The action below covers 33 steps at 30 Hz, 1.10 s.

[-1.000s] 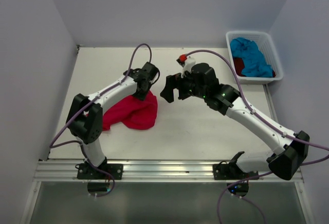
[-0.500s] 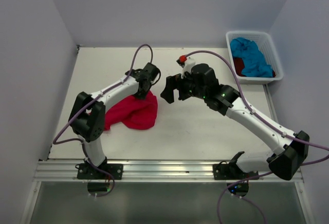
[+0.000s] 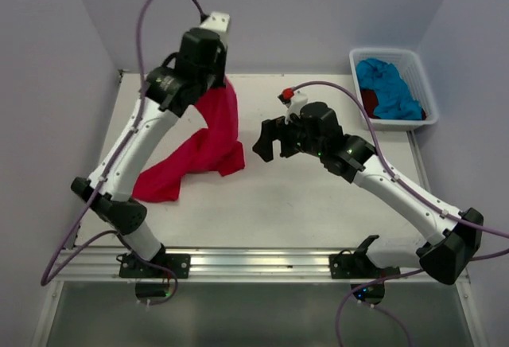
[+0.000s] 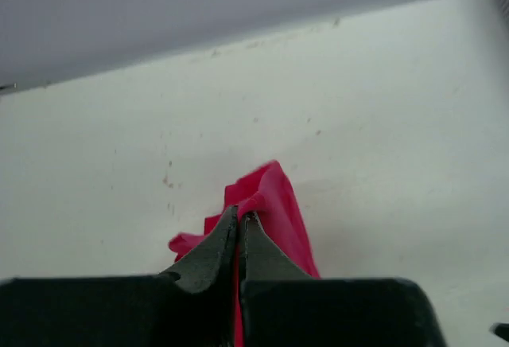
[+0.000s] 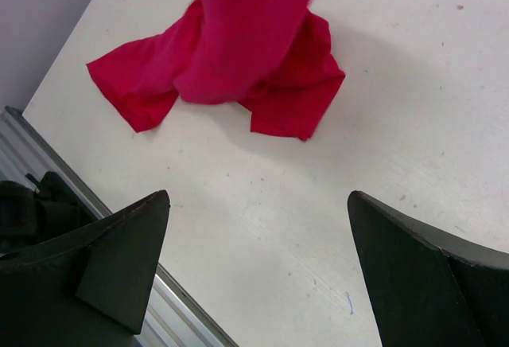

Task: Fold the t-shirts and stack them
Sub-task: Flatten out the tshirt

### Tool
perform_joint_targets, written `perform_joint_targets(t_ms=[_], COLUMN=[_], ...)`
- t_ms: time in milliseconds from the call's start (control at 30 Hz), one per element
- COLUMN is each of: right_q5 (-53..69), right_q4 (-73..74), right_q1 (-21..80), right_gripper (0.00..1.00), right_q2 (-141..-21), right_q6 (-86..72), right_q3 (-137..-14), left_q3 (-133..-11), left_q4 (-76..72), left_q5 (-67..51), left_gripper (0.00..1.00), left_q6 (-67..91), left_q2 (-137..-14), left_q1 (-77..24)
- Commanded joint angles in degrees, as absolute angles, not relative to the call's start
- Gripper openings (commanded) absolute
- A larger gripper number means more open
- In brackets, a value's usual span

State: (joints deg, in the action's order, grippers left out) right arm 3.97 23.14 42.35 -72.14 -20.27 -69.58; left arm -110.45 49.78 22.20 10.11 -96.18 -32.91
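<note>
Since my left fingers (image 4: pixel 213 253) have clamped on the red-pink t-shirt (image 3: pixel 208 144) and lifted it, it hangs with its tail on the table (image 3: pixel 318 204), ready for spreading, while my right fingers (image 5: pixel 119 251) hover wide open and empty nearby.

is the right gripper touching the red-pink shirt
Apart. The right wrist view shows the right gripper open, with bare table between its fingertips and the red-pink shirt.
</note>
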Motion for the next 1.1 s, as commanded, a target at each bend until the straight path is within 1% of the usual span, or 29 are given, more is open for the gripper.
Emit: perform_joint_targets(t_ms=[0,67,133,267,367,500,567,667,700,767,867,967,1067], right_q5=[2.46,2.02,1.32,0.44,0.18,0.18,0.18,0.44,0.96,2.36,2.9,3.78,4.66], right_q4=[22.06,22.15,22.15,21.53,21.36,19.96,19.34,17.23,16.53,15.56,13.63,13.88,14.41], right_q1=[42.1,42.19,42.19,42.19,42.19,42.28,42.19,42.36,42.28,42.28,42.36,42.36,42.28], right_gripper=[0.99,0.99,0.99,0.99,0.99,0.99,0.99,0.99,0.99,0.99,0.99,0.99,0.99], right_q2=[-71.01,-71.28,-71.54,-72.42,-73.82,-75.76,-77.59,-81.54,-82.69,-86.37,-90.25,-95.61,-100.1], right_q6=[-19.86,-19.86,-20.13,-20.92,-21.18,-21.71,-21.97,-22.32,-22.32,-22.33,-21.54,-20.66,-20.3], right_q3=[-68.73,-68.56,-67.86,-66.27,-65.74,-65.22,-65.13,-64.95,-65.56,-66.18,-68.02,-71.8,-75.67], left_q3=[-129.13,-134.01,-133.78,-127.45,-121.84,-118.49,-117.16,-120.48,-124.76,-129.52,-129.99,-128.5,-130.24], left_q4=[53.78,54.14,49.08,39.74,34.55,29.2,26.21,25.48,26.62,29.79,30.41,27.61,26.72], left_q5=[18.82,18.11,17.05,18.72,23.09,28.46,29.18,29.0,28.92,28.74,29.7,31.37,31.47], left_gripper=[0.0,0.0,0.0,0.0,0.0,0.0,0.0,0.0,0.0,0.0,0.0,0.0,0.0], left_q6=[13.62,15.19,15.55,17.14,18.27,19.42,18.9,18.11,18.11,17.93,18.19,17.93,17.93], left_q2=[-92.98,-93.17,-89.76,-82.89,-78.67,-74.63,-72.17,-73.03,-73.99,-76.55,-76.21,-73.92,-73.3], left_q1=[-32.96,-33.05,-32.96,-32.96,-33.05,-33.05,-32.96,-33.05,-32.96,-33.05,-32.96,-33.05,-33.05])
